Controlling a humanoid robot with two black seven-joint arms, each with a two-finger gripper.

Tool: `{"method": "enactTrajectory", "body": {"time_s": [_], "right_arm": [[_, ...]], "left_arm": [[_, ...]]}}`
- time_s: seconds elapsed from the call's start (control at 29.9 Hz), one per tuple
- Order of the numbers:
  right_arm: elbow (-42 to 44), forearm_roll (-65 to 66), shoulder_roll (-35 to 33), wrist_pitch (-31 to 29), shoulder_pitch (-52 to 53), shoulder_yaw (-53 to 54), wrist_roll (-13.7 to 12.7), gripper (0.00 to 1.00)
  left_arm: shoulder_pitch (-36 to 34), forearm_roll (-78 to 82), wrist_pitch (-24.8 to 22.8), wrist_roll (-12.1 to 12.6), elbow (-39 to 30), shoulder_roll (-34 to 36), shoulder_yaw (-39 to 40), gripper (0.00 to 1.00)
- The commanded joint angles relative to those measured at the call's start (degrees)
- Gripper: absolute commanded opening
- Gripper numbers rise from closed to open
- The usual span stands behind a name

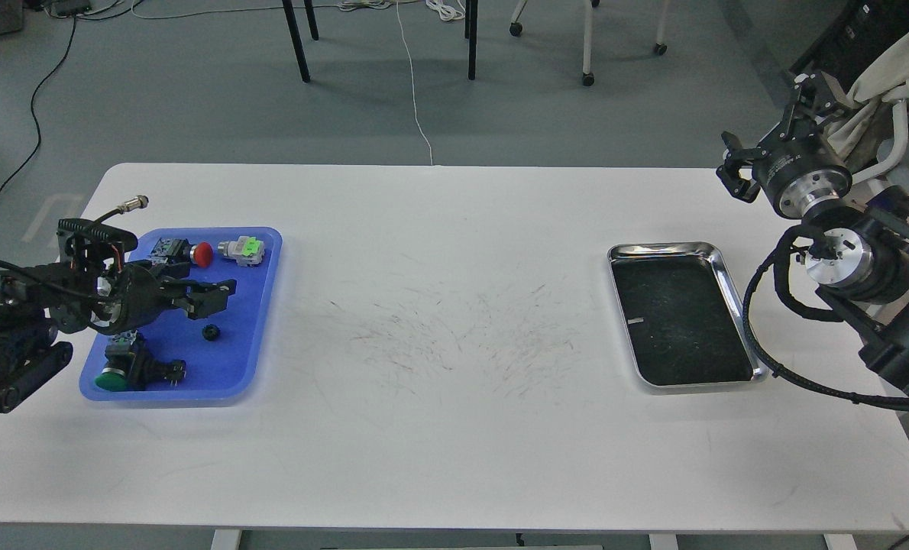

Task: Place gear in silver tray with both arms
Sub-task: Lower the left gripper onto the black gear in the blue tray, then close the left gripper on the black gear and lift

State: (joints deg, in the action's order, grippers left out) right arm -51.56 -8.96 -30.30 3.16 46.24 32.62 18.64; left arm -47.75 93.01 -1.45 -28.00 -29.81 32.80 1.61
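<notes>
The gear [210, 332] is small, black and round. It lies flat just below my left fingers [214, 294]. The silver tray [733, 302] is shiny with a dark inside, far off, near my right fingers [737, 179].
</notes>
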Motion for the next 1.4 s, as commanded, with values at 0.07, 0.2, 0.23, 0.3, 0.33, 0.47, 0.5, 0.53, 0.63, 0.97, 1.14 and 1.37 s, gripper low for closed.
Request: {"method": "enactTrajectory", "body": {"time_s": [0.07,0.2,0.23,0.3,0.33,0.47,0.5,0.53,0.63,0.97,1.14,1.37], "right_arm": [[0.0,0.0,-0.1,0.0,0.0,0.0,0.0,0.99],[-0.1,0.1,-0.1,0.0,0.0,0.0,0.0,0.99],[-0.1,0.0,-0.1,0.0,-0.1,0.0,0.0,0.99],[-0.1,0.1,0.0,0.0,-0.1,0.0,0.0,0.99],[-0.1,0.1,0.0,0.0,-0.1,0.0,0.0,0.99],[0.0,0.1,0.0,0.0,-0.1,-0.1,0.0,0.99],[0.0,0.1,0.0,0.0,-0.1,-0.1,0.0,0.99],[0.0,0.1,0.0,0.0,-0.1,-0.1,0.0,0.99],[0.0,0.1,0.0,0.0,0.0,-0.2,0.0,0.99],[0.0,0.1,0.0,0.0,-0.1,-0.4,0.0,0.99],[0.0,0.2,0.0,0.0,-0.2,-0.4,0.0,0.99],[-0.1,0.2,0.0,0.0,-0.4,-0.4,0.0,0.99]], "left_arm": [[0.3,0.1,0.1,0.0,1.2,-0.7,0.0,0.76],[0.2,0.0,1.4,0.0,2.9,-0.8,-2.9,0.73],[0.2,-0.1,2.4,0.0,3.8,-1.0,-4.0,0.72],[0.2,-0.6,4.1,0.0,6.0,-2.3,-6.3,0.72],[0.1,-1.1,4.3,0.0,6.4,-2.7,-6.7,0.72],[-0.1,-1.4,4.3,0.0,7.0,-3.0,-6.7,0.72],[-0.1,-1.7,4.3,0.0,7.0,-3.0,-6.7,0.72],[-0.1,-2.0,4.3,0.0,7.0,-3.1,-6.7,0.72],[-0.1,-3.4,4.1,0.0,7.0,-3.2,-6.9,0.72],[0.3,-3.7,4.1,0.0,6.6,-3.3,-7.2,0.61],[0.4,-3.6,4.2,0.0,6.9,-4.4,-7.3,0.51],[0.8,-3.4,4.3,0.0,7.0,-4.6,-7.4,0.36]]}}
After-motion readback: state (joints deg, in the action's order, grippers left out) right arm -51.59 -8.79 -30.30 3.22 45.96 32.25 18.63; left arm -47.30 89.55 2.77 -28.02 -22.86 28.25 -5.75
